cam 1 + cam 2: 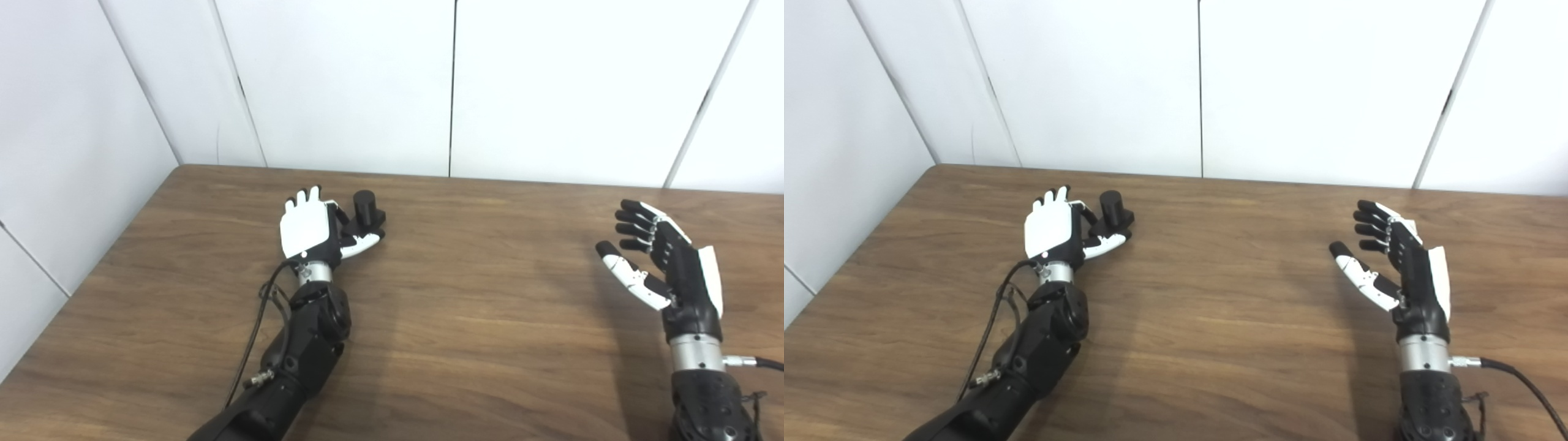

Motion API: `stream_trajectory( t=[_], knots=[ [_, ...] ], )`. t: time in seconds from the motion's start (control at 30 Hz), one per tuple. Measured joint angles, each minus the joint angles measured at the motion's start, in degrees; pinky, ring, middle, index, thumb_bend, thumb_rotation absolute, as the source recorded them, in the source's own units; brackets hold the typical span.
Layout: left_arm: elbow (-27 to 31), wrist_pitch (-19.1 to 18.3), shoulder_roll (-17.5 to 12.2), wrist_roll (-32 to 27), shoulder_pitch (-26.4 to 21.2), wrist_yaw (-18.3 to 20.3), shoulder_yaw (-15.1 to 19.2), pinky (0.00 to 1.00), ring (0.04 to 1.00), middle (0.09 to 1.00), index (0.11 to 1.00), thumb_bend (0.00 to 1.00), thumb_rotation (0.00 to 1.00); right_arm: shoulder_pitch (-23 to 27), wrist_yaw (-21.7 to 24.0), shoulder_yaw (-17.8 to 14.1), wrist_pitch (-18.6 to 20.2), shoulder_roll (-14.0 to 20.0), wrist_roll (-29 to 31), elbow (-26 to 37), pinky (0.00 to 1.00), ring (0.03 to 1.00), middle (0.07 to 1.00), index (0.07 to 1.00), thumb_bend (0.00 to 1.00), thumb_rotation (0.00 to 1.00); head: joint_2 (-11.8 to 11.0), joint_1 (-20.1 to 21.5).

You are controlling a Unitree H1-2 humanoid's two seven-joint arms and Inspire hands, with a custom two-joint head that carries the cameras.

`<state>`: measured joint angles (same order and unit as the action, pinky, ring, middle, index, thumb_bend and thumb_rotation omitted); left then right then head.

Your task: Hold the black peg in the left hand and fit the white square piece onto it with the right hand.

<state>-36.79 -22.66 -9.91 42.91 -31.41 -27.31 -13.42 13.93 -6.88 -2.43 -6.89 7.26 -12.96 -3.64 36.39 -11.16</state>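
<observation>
Left eye view: a brown wood-grain desk (pixel 465 306) stands against white wall panels (pixel 551 86). No tray, box or other container shows on it. The black peg (pixel 365 208), a short upright cylinder on a black base, stands on the desk toward the back left. The left hand (pixel 309 229) lies beside it with its white back turned up and its fingers (pixel 306 197) pointing toward the wall; the peg is just right of the palm, and the black-tipped thumb (pixel 361 243) reaches along the desk in front of the peg's base. The hand is open and does not clasp the peg; whether it rests against it, I cannot tell, as the palm side is hidden. The left forearm runs up from the bottom edge with a thin black cable (pixel 257 324) looping beside the wrist. The right hand (pixel 664 263) is held up well apart at the right, palm facing left, fingers spread and lightly curled, thumb out, holding nothing. The white square piece is not seen in this view.

Right eye view: the same layout. The peg (pixel 1111 207) sits touching or just beside the left hand (pixel 1053 229). The right hand (pixel 1396 269) stands wide and empty above the desk, a cable (pixel 1513 380) trailing from its wrist.
</observation>
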Motion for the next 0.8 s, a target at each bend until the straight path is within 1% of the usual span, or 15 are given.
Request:
stream_trajectory(
  t=[0.1,0.2,0.27,0.33,0.5,0.53,0.57,0.63,0.8],
  knots=[
    [-0.46,0.59,0.03,-0.18,-0.02,-0.93,-0.04,1.00,0.977,0.941,0.616,0.83,0.48,-0.02,0.00,-0.01,0.00,0.00,0.00,0.02,0.66,0.735,0.757,0.773,0.52,0.32,0.09,0.00],
    [-0.84,1.71,0.07,-1.04,0.00,-1.96,0.13,1.00,0.972,0.926,0.578,0.80,0.36,-0.03,-0.02,-0.02,0.00,-0.01,0.00,0.02,0.66,0.733,0.759,0.773,0.52,0.32,0.09,0.00],
    [-0.82,2.68,0.12,-1.89,0.00,-2.08,0.29,1.00,0.968,0.916,0.562,0.79,0.32,-0.04,-0.02,-0.02,0.00,-0.01,0.00,0.02,0.67,0.736,0.760,0.772,0.52,0.32,0.17,0.00],
    [-0.60,3.40,0.25,-2.22,-0.02,-2.32,0.27,1.00,0.965,0.907,0.548,0.78,0.29,-0.07,-0.02,-0.02,0.00,-0.01,0.03,0.09,0.68,0.740,0.760,0.773,0.52,0.32,0.26,0.09],
    [-0.28,3.73,0.47,-2.85,-0.13,-2.74,0.22,1.00,0.957,0.895,0.536,0.78,0.27,-0.27,-0.02,-0.04,0.01,0.00,-0.05,0.75,0.67,0.738,0.758,0.771,0.52,0.34,0.35,0.00],
    [-0.28,3.74,0.47,-2.91,-0.13,-2.81,0.22,1.00,0.957,0.895,0.509,0.62,0.16,-0.28,-0.02,-0.07,0.01,0.00,-0.07,0.80,0.67,0.738,0.759,0.772,0.52,0.33,0.35,0.00],
    [-0.28,3.76,0.46,-2.98,-0.13,-2.83,0.23,1.00,0.956,0.895,0.500,0.57,0.12,-0.28,-0.02,-0.10,0.03,0.00,-0.08,0.84,0.67,0.738,0.759,0.773,0.52,0.32,0.44,0.00],
    [-0.28,4.17,0.47,-3.33,-0.22,-3.05,0.28,1.00,0.948,0.891,0.492,0.53,0.09,-0.28,-0.02,-0.09,0.05,0.00,-0.07,0.87,0.67,0.737,0.758,0.775,0.51,0.31,0.44,0.00],
    [-0.02,5.59,0.56,-3.44,-0.89,-3.19,0.25,1.00,0.937,0.886,0.489,0.52,0.09,-0.28,-0.02,-0.10,0.06,0.00,-0.05,0.87,0.67,0.736,0.758,0.774,0.52,0.32,0.53,0.09]
  ],
)
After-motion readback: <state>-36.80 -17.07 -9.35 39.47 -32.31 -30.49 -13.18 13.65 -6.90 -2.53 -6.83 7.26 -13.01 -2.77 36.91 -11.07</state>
